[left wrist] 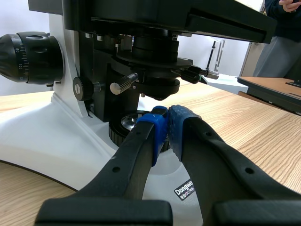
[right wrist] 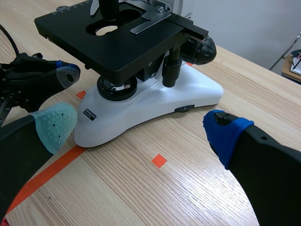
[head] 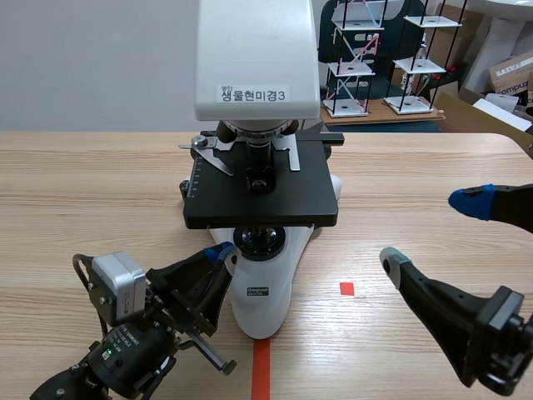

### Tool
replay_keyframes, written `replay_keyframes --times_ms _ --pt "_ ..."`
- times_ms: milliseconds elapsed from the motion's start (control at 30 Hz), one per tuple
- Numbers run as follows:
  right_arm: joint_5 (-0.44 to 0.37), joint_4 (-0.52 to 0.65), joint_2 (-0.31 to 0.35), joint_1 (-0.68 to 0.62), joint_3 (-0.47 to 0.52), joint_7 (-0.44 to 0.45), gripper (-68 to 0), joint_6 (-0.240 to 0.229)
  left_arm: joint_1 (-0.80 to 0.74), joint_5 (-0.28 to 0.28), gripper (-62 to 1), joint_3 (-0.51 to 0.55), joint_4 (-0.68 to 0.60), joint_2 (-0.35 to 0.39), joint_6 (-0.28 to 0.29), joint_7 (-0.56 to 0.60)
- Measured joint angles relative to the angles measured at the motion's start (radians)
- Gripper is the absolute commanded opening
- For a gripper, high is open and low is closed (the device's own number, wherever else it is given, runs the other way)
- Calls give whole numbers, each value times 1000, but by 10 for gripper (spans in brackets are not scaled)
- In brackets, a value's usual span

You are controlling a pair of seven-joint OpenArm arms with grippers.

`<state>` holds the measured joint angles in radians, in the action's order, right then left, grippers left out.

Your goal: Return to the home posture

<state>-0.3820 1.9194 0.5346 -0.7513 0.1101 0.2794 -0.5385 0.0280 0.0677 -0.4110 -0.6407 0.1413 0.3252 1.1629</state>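
Note:
A white and black microscope (head: 260,296) stands mid-table, its black stage (head: 262,196) above the base. My left gripper (head: 218,250) is shut with nothing in it, low beside the base's front left. In the left wrist view its blue pads (left wrist: 165,123) meet just short of the lamp lens (left wrist: 130,121) under the stage. My right gripper (head: 430,231) hangs open to the right of the microscope, holding nothing. In the right wrist view its fingers (right wrist: 141,129) spread wide in front of the white base (right wrist: 141,106), and the left gripper (right wrist: 66,74) shows beyond the grey-green pad.
An orange tape strip (head: 261,367) and a small red square (head: 346,288) mark the wooden table (head: 83,192). Wire-frame racks (head: 358,58) and cardboard boxes (head: 512,75) stand beyond the far right edge. A person's clothing (left wrist: 282,42) shows past the table.

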Motion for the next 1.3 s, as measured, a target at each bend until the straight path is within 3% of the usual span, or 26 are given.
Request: replay_keyframes --times_ms 1133,1300 --pt "0 0 0 0 0 0 -84 0 -24 0 -564 2 -23 10 0 -34" --pt "0 0 0 0 0 3 -84 0 -120 0 -437 8 -119 79 0 -56"
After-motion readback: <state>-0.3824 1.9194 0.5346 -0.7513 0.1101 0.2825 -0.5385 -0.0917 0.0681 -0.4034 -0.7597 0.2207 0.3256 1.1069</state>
